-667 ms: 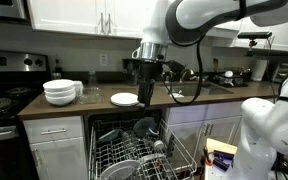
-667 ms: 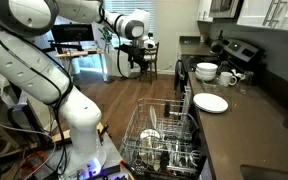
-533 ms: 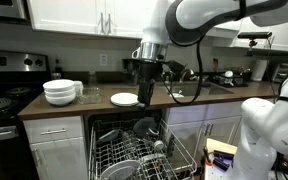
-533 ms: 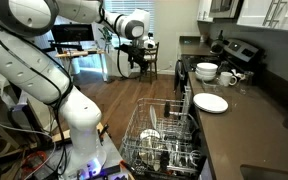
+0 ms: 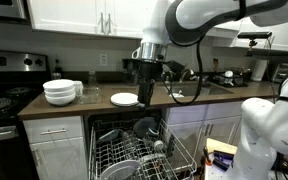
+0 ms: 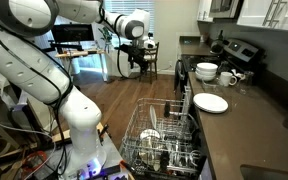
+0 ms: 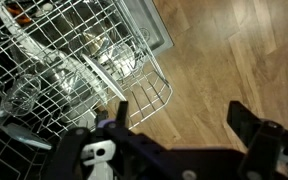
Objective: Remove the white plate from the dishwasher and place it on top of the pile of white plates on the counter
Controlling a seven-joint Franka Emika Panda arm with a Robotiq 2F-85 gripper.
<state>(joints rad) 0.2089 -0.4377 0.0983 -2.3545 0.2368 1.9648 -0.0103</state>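
While I hover by the dishwasher (image 5: 109,128): my pincer (image 7: 174,118) spread wide, gripping nothing
White plate (image 5: 118,169): in the pulled-out rack (image 7: 74,70)
Pile of white plates (image 5: 124,99): on the counter (image 5: 94,106)

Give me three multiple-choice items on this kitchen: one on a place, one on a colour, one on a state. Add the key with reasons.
1. The pile of white plates lies: A in a drawer; B on the counter; C on a chair.
2. The counter is: A dark brown; B white; C green.
3. The tool is: A shut on a plate; B shut on a bowl; C open, empty.
Key: 1 B, it rests on the counter; 2 A, brown in both exterior views; 3 C, its fingers stand apart with only floor between.
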